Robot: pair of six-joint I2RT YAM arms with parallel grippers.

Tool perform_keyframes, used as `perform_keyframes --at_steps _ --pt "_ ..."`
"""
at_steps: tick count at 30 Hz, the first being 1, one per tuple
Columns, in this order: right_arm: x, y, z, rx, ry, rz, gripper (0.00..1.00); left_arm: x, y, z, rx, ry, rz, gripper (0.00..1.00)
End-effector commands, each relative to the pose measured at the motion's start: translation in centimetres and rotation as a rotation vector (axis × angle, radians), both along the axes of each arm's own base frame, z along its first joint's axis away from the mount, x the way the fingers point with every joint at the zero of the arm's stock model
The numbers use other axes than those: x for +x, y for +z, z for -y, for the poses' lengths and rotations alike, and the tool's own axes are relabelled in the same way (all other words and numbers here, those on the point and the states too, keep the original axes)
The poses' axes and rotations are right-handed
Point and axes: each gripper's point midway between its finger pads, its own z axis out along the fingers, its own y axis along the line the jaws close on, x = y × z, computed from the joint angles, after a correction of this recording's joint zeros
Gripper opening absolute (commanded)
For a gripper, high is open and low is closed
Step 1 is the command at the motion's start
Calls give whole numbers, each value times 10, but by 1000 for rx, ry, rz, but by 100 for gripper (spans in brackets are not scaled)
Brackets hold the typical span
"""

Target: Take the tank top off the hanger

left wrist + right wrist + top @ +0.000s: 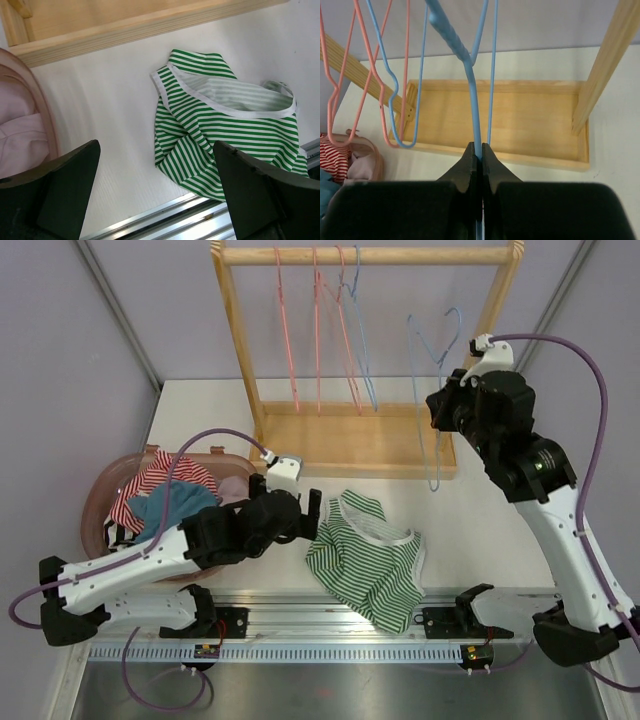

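1. Lying crumpled on the white bench, the green-striped tank top is off any hanger. It sits between the base of the wooden rack and the metal rail along the near edge, and its lower hem reaches that rail.
2. My left hand is just to the left of the tank top, spread wide and holding nothing. In its wrist view the garment lies ahead and to the right of my dark fingers, with the white neckline trim facing up.
3. Only bare bench separates that hand from the nearest striped edge.
4. My right hand is raised well apart from the tank top, up beside the rack's right post. It is pressed together on the wire of a bare blue hanger, whose lower end hangs in front of the rack's base.
5. Pink hangers and a second blue hanger hang from the rack's top bar.
6. To the left, a pink basket holds a red-striped garment, a teal cloth and a pale pink cloth. My left arm crosses over its near side.
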Motion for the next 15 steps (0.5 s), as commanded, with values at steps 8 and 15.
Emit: perform_keyframes --at_steps 8,15 --pt "75 68 -34 -73 43 94 0 -17 31 -53 4 18 22 99" --pt "122 88 -73 -86 147 155 0 -23 22 -62 -4 4 21 99"
